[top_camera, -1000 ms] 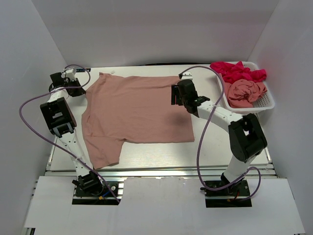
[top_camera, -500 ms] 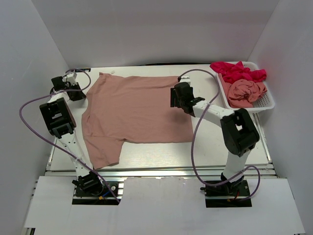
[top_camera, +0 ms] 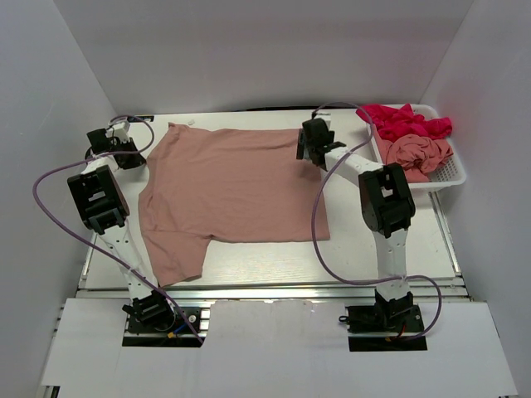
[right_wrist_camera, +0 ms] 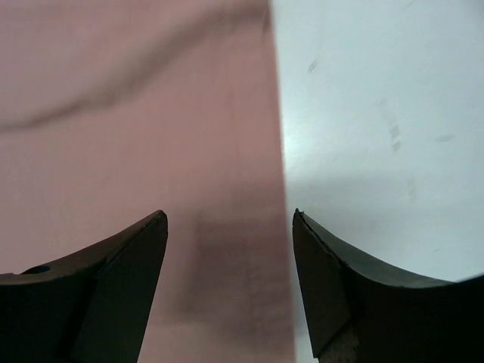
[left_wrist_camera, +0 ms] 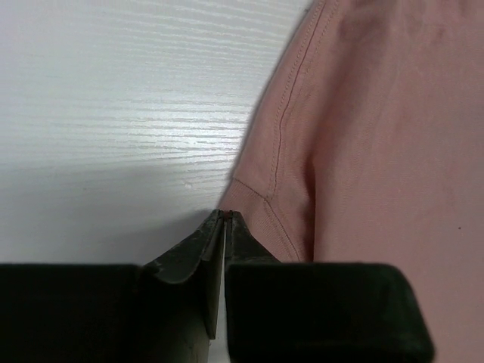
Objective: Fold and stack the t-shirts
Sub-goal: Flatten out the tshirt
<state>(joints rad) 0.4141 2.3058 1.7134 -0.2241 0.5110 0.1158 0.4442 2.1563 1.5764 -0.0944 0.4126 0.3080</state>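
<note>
A dusty salmon-pink t-shirt (top_camera: pixel 232 186) lies spread flat on the table (top_camera: pixel 390 249). My left gripper (top_camera: pixel 129 157) is at the shirt's far-left sleeve. In the left wrist view that gripper (left_wrist_camera: pixel 225 215) is shut to a thin slit, its tips touching the sleeve's hem corner (left_wrist_camera: pixel 257 204). Whether any cloth is pinched does not show. My right gripper (top_camera: pixel 305 148) hovers over the shirt's far-right corner. In the right wrist view it (right_wrist_camera: pixel 229 215) stands open, and the shirt's straight edge (right_wrist_camera: pixel 276 151) runs between the fingers.
A white mesh basket (top_camera: pixel 444 178) stands at the far right. It holds a crumpled magenta-red shirt (top_camera: pixel 406 122) and a crumpled pink shirt (top_camera: pixel 419 155). White walls close in the table on the left, back and right.
My right arm has swung toward the back, carrying its open gripper from the shirt's right edge up to its far-right corner. The left gripper has barely moved. The shirt has not moved.
</note>
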